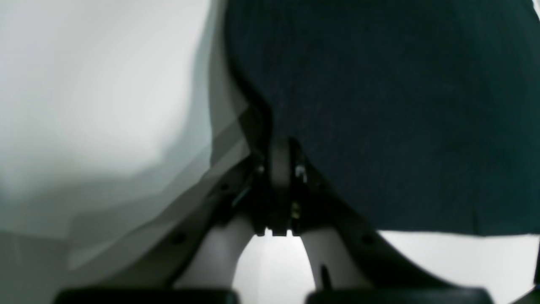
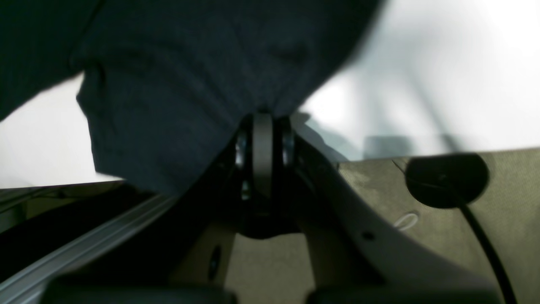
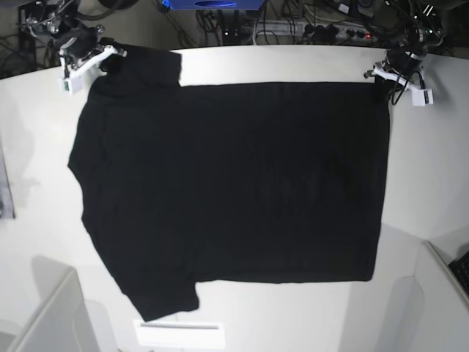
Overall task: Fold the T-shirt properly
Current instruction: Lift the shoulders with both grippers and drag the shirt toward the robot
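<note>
Black knit T-shirt (image 3: 234, 176) (plain, matte) flat across smooth white table (image 3: 432, 183)

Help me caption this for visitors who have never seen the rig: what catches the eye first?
A large black T-shirt spread flat fills most of the white table in the base view, plain side up. At its far edge both arms pinch a corner: the right gripper at the sleeve end, the left gripper at the hem end, each shut on fabric in its wrist view.
</note>
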Controlling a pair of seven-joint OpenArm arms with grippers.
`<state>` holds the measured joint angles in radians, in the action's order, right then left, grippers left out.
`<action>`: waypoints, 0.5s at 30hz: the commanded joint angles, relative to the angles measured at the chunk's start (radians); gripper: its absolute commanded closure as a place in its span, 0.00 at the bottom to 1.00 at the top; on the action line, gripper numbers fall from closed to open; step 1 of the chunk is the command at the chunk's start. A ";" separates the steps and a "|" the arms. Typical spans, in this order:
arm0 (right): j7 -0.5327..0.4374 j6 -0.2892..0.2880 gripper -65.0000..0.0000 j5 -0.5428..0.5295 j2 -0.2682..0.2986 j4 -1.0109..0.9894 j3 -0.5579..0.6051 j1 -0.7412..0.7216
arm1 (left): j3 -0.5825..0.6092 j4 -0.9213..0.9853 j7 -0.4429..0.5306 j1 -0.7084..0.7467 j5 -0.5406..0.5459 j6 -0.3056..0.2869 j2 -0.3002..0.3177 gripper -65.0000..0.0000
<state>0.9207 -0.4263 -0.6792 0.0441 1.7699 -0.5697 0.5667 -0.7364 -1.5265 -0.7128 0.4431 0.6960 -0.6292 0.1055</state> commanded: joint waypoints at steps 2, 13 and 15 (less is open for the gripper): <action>-0.012 -0.001 1.00 -0.020 0.007 0.025 -0.006 0.017 | -0.030 -0.053 0.000 0.033 0.001 -0.001 0.009 1.00; -0.010 -0.001 1.00 -0.024 0.007 0.098 -0.002 0.028 | -0.093 -0.213 -0.001 0.148 0.001 -0.001 0.001 1.00; -0.010 -0.001 1.00 -0.026 0.007 0.138 0.000 0.028 | -0.091 -0.236 -0.003 0.148 0.001 -0.001 -0.013 1.00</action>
<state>0.9276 -0.4267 -0.6907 0.0429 1.8904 -0.5678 0.5915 -0.8223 -1.7439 -0.7303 0.5827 0.6807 -0.6270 0.0872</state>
